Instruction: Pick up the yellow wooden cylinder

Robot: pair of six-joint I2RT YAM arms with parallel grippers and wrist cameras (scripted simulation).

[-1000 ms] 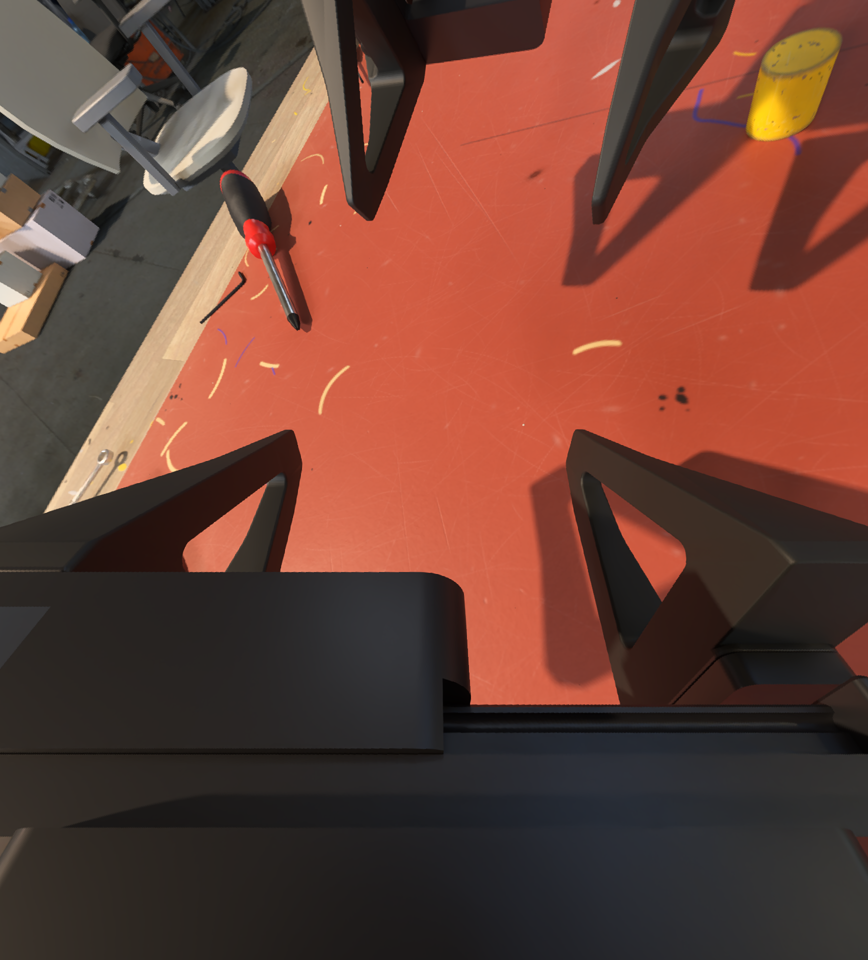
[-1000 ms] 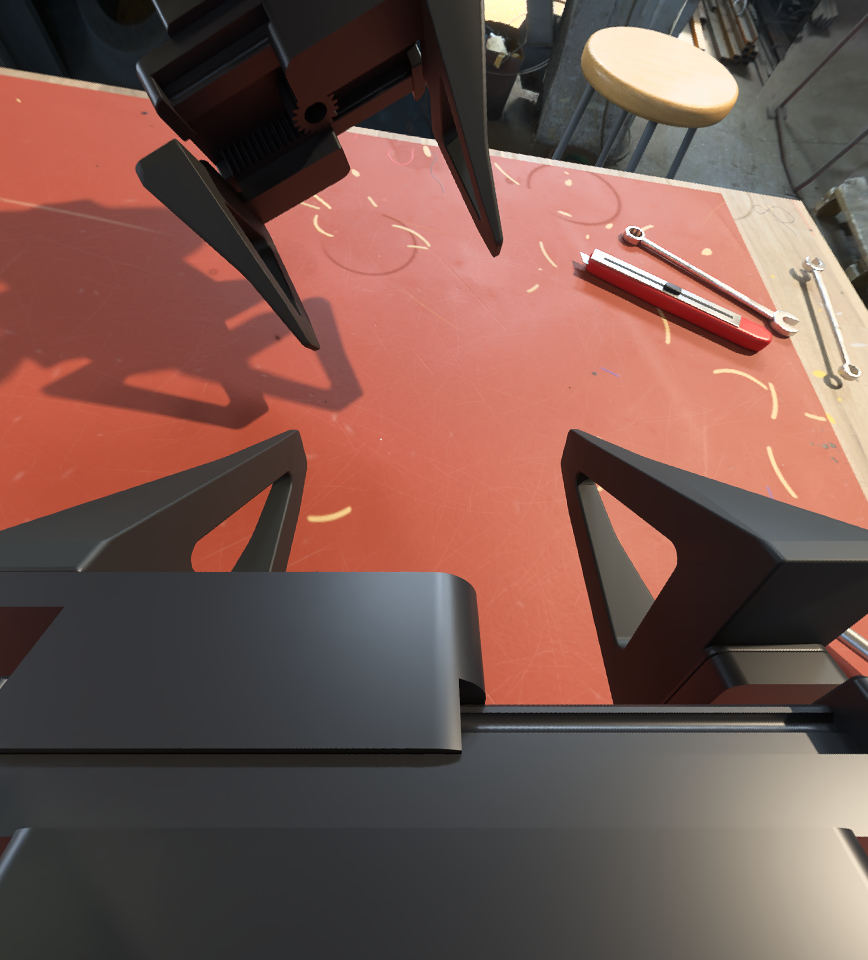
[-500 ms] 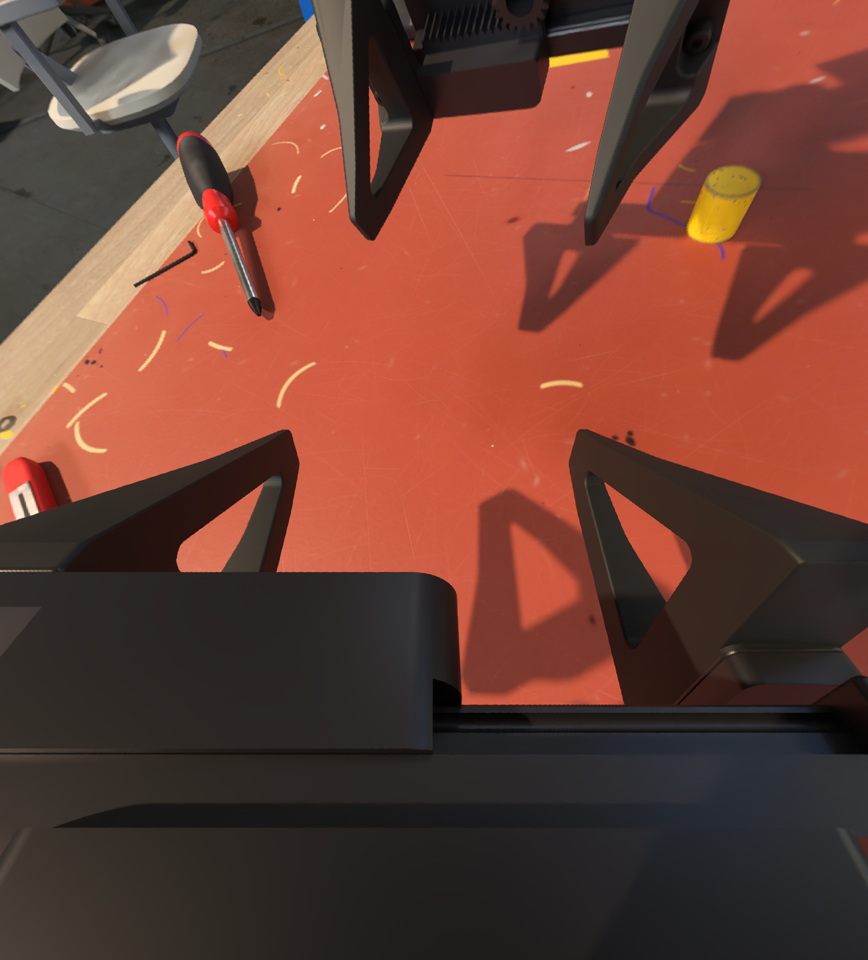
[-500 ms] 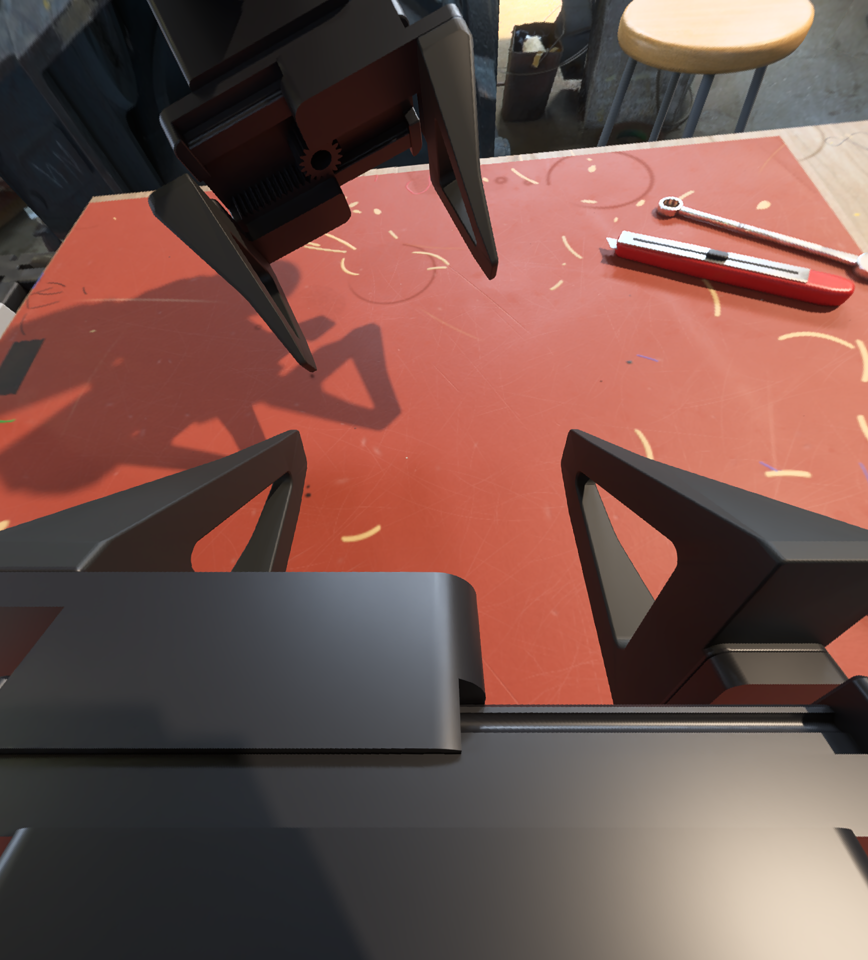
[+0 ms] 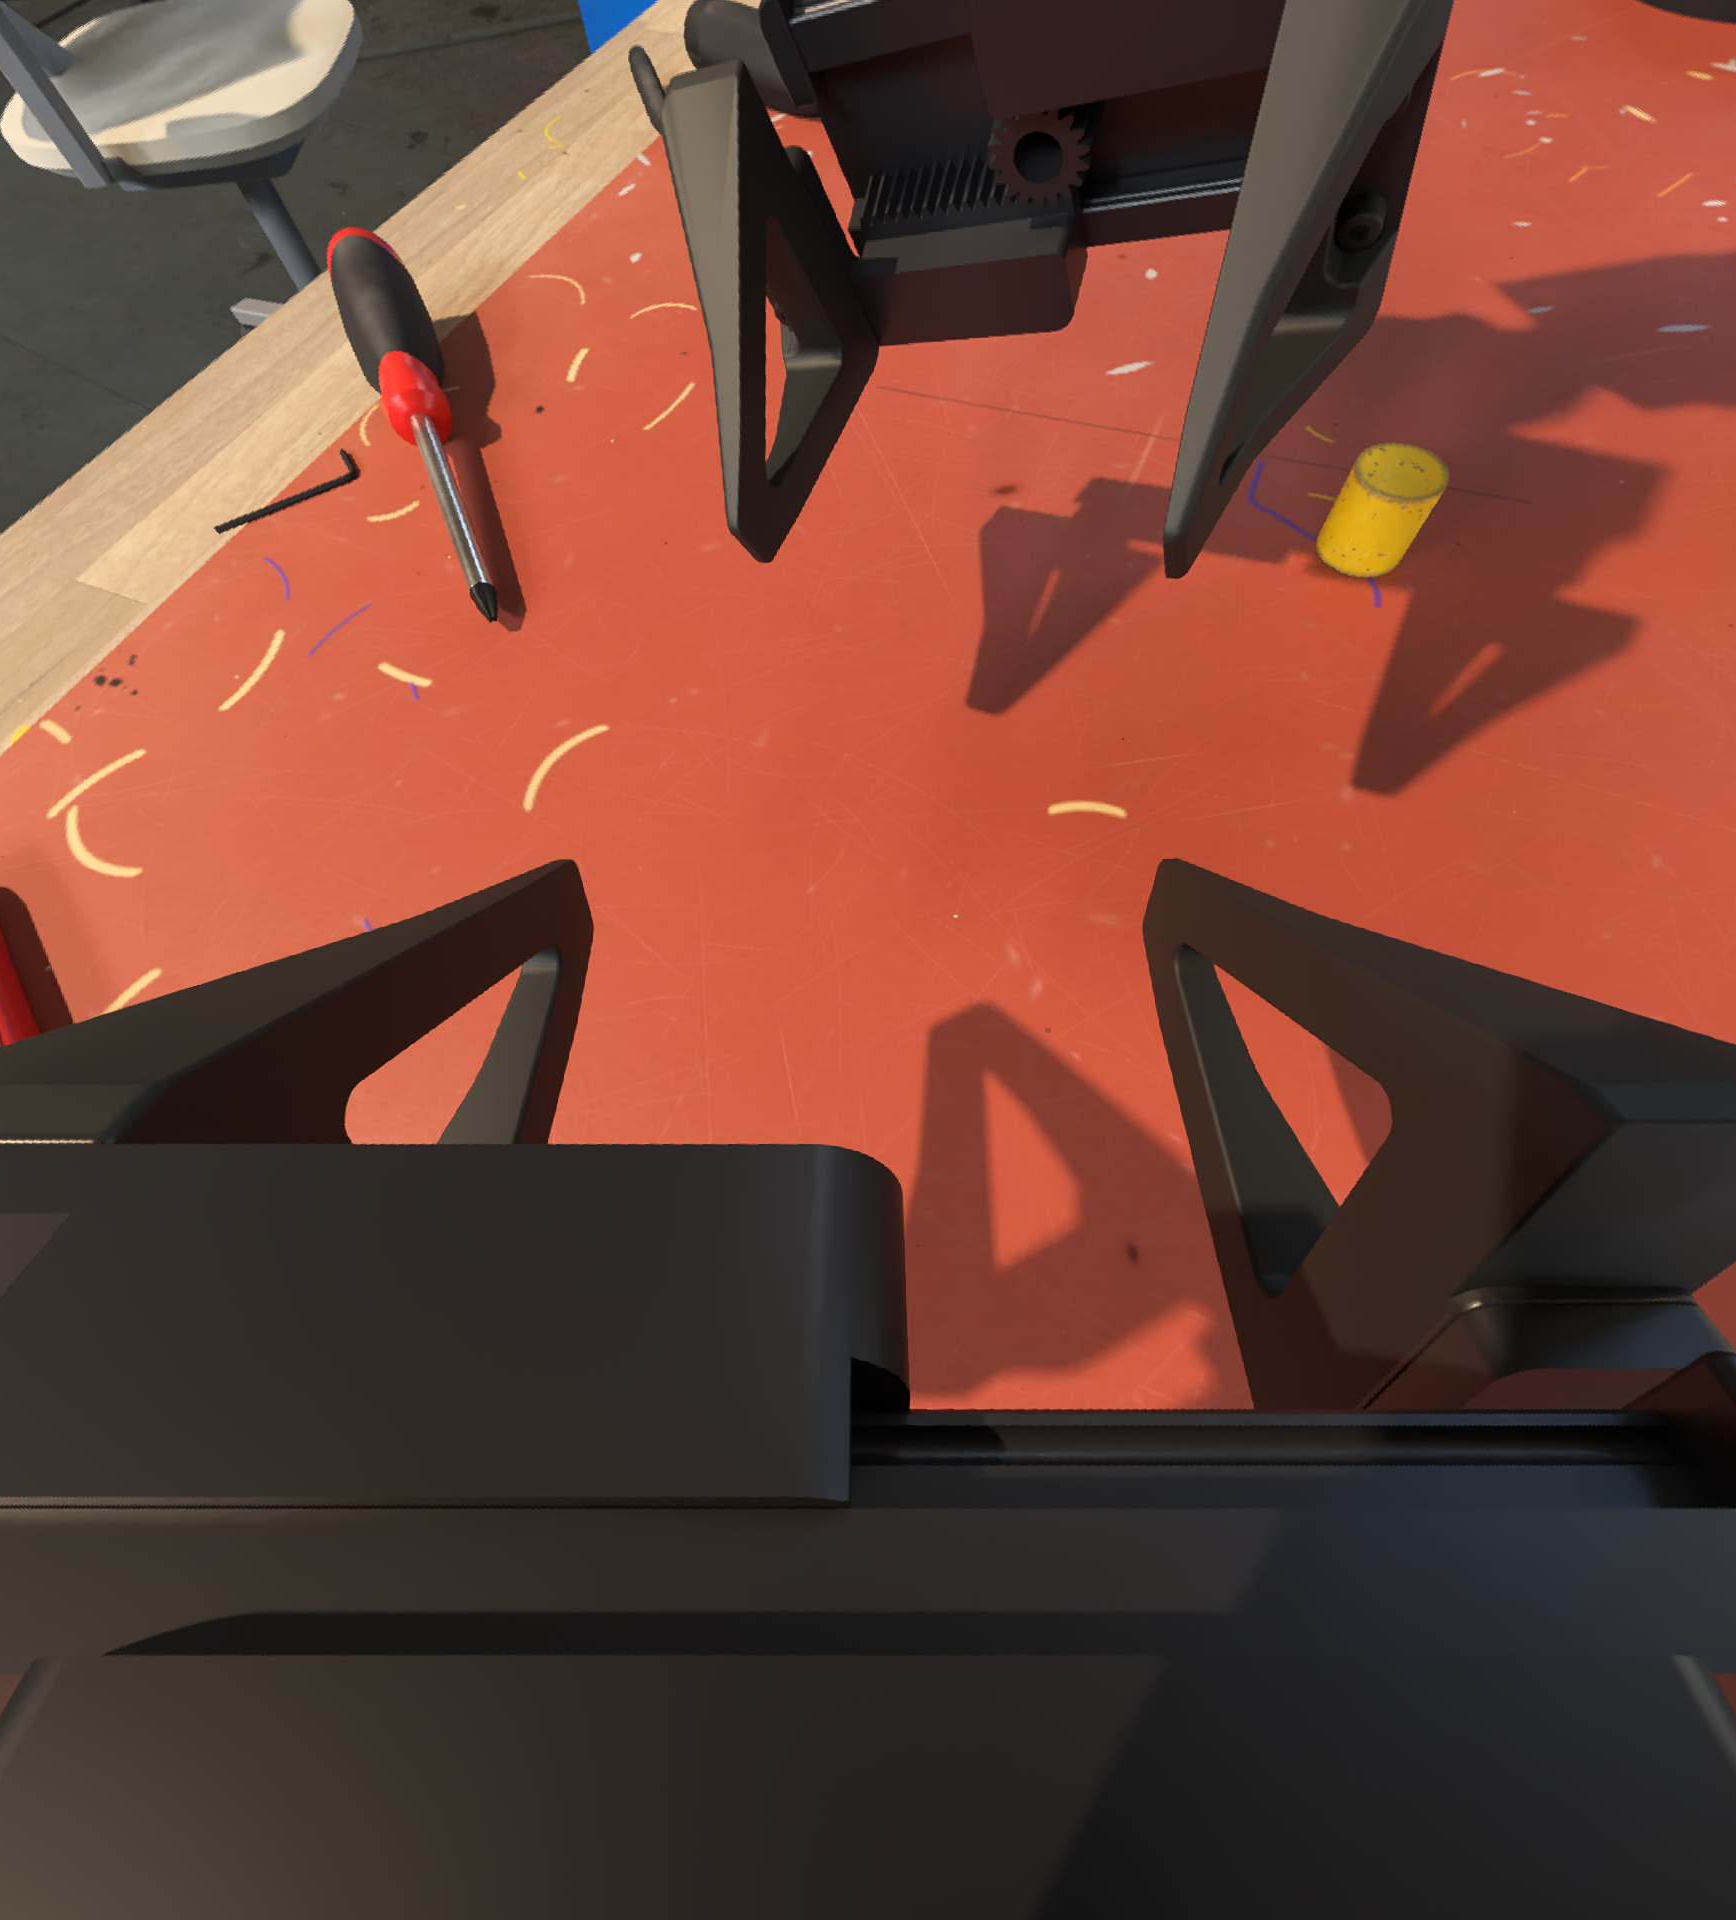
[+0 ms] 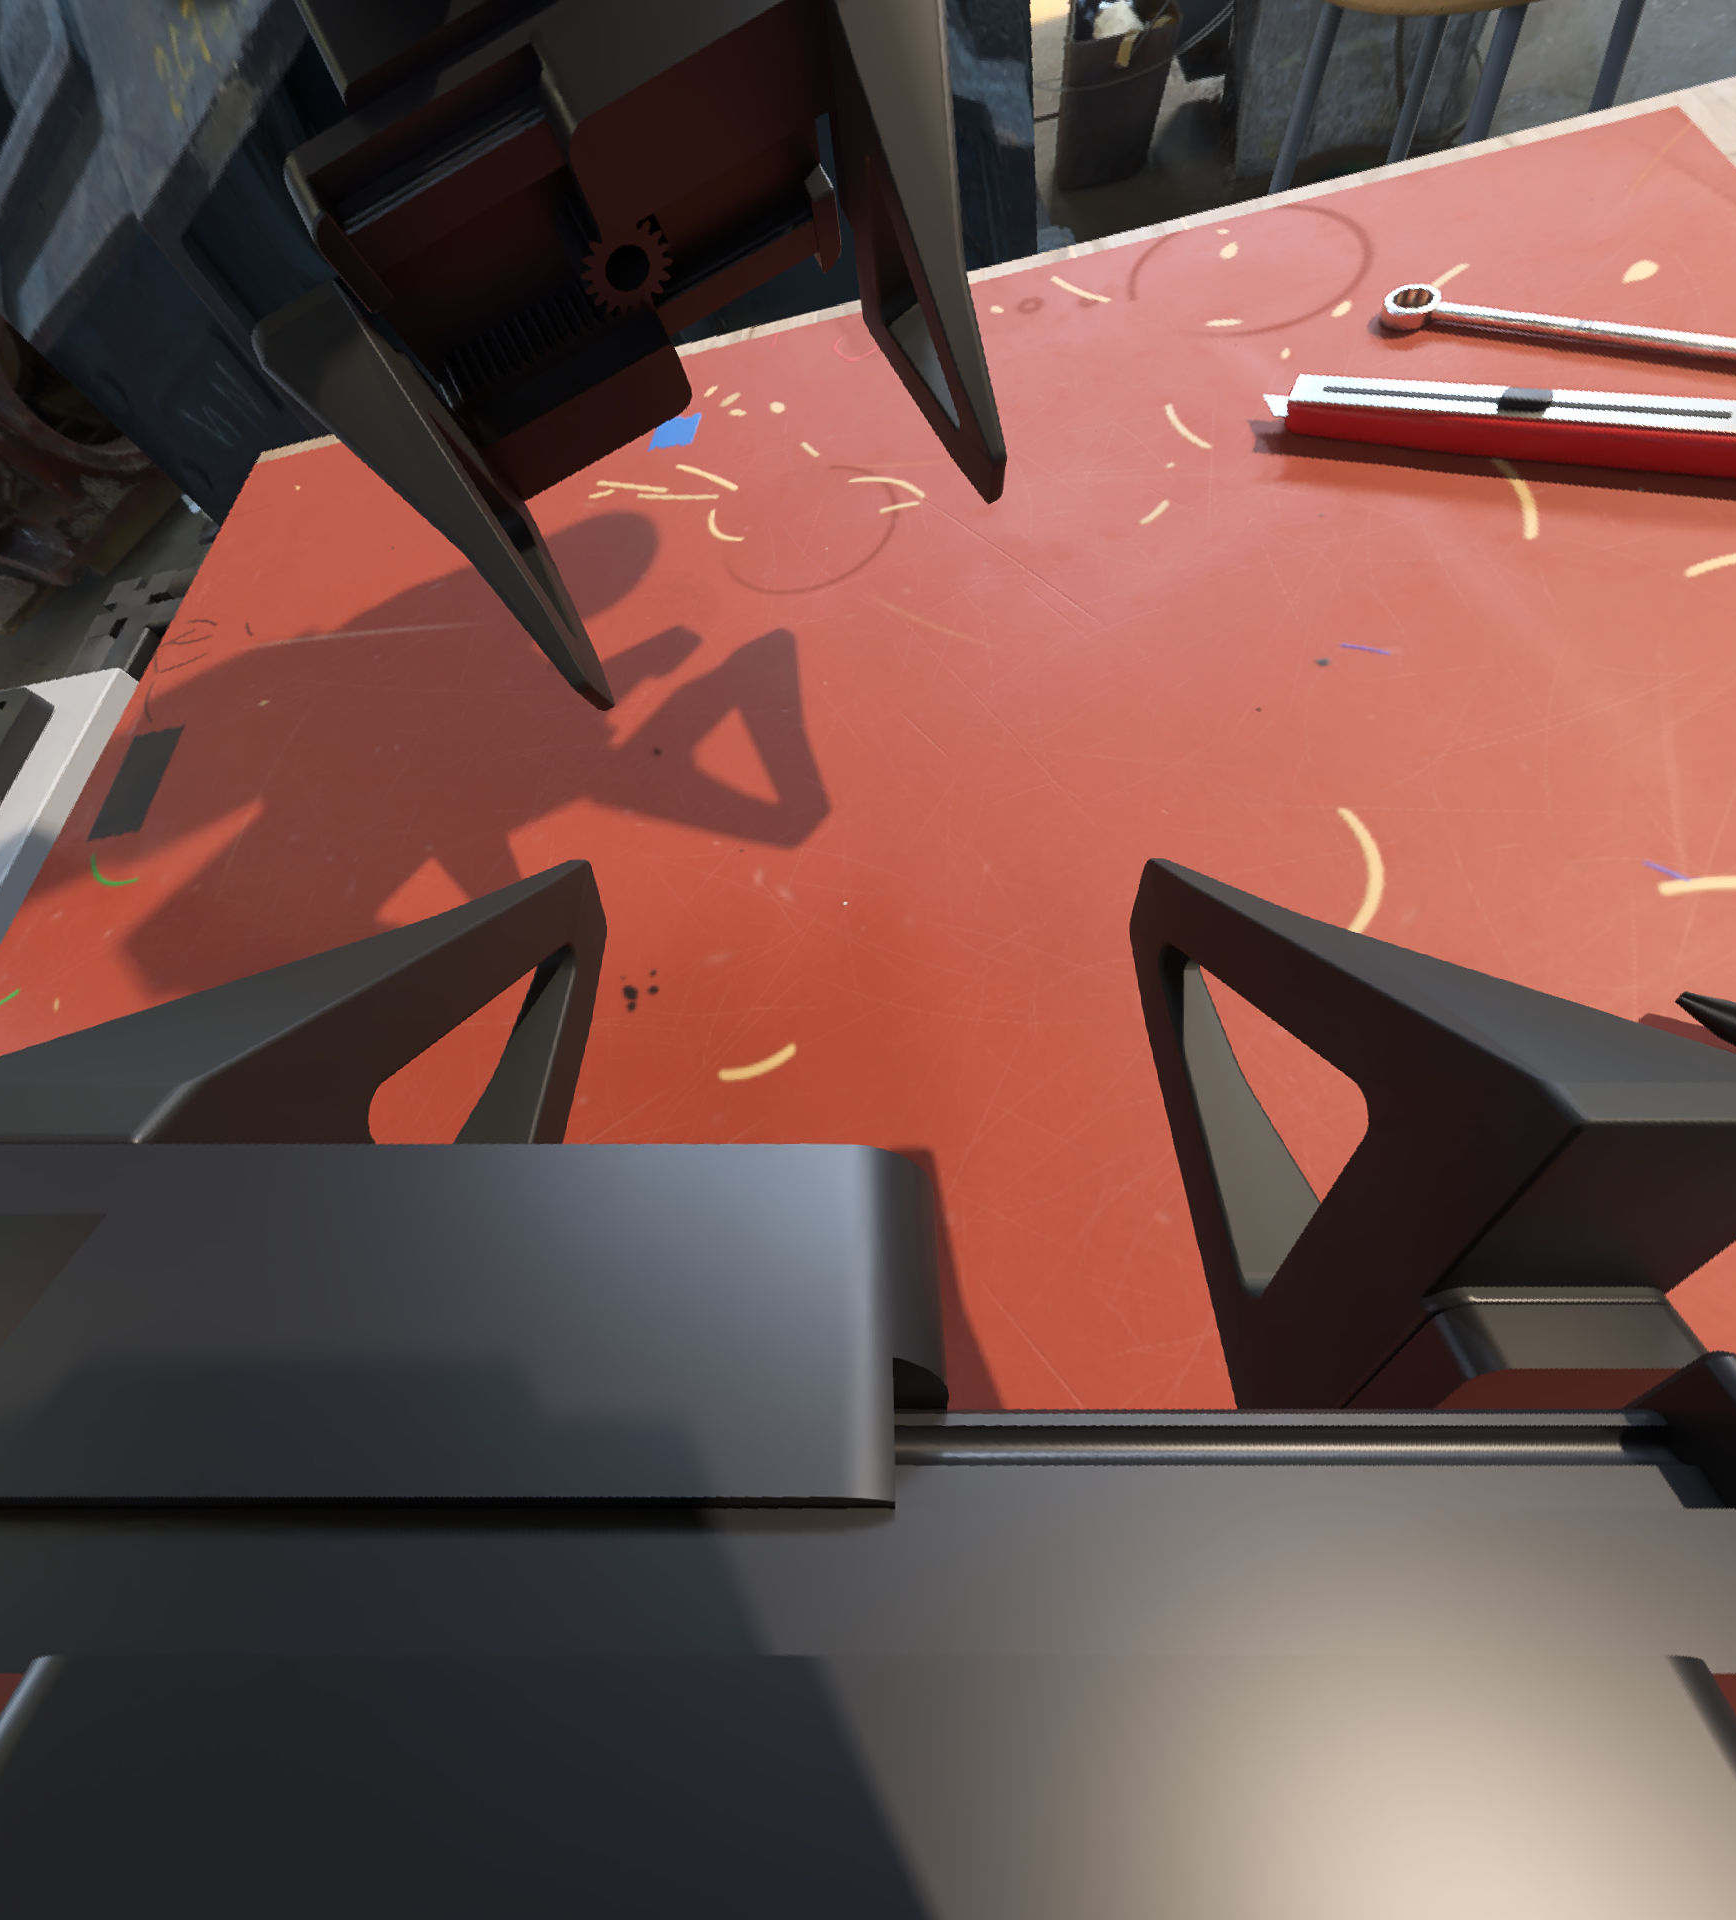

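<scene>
A small yellow wooden cylinder (image 5: 1381,509) stands upright on the red mat at the upper right of the left wrist view. My left gripper (image 5: 864,883) is open and empty, well short of the cylinder and to its left. My right gripper (image 5: 968,561) shows across from it with its jaws wide apart, and one fingertip hangs just left of the cylinder without touching it. In the right wrist view my right gripper (image 6: 864,883) is open and empty, and the left gripper (image 6: 802,603) hangs opposite. The cylinder is not in the right wrist view.
A red-and-black screwdriver (image 5: 407,405) and a black hex key (image 5: 287,494) lie near the mat's left edge. A red utility knife (image 6: 1550,426) and a wrench (image 6: 1591,327) lie at the right. A white chair (image 5: 168,88) stands off the wooden table edge (image 5: 168,488).
Both wrist cameras have pulled back and tilted. The cylinder has slid lower and looks smaller in the left wrist view. The utility knife has come into that view at the left edge.
</scene>
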